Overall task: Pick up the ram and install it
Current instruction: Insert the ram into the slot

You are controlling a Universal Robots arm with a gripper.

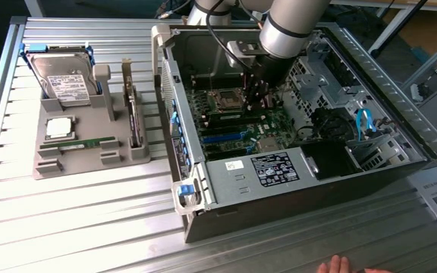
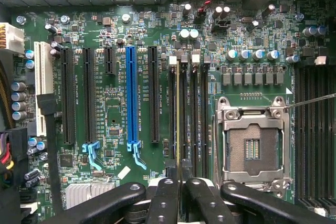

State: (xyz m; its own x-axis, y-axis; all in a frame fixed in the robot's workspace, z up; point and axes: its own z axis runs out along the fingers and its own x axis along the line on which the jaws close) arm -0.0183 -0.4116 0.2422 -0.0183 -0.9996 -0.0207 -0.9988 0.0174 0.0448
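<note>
My gripper [image 2: 181, 184] is down inside the open computer case [image 1: 295, 170], over the motherboard [image 2: 115, 103]. Its fingers [image 2: 167, 200] are shut on the ram [image 2: 178, 119], seen edge-on as a thin line. The stick stands along a memory slot beside the empty processor socket [image 2: 252, 142]. In the exterior view the gripper [image 1: 261, 95] hangs just to the right of the socket [image 1: 226, 101]. Another ram stick [image 1: 78, 145] lies on the grey holder [image 1: 89, 162] outside the case.
The grey holder also carries a hard drive [image 1: 65, 82], a square silver processor [image 1: 59, 128] and an upright expansion card [image 1: 132, 114]. Black and blue card slots [image 2: 131, 98] run alongside the memory slots. A person's hand [image 1: 336, 266] rests at the table's near edge.
</note>
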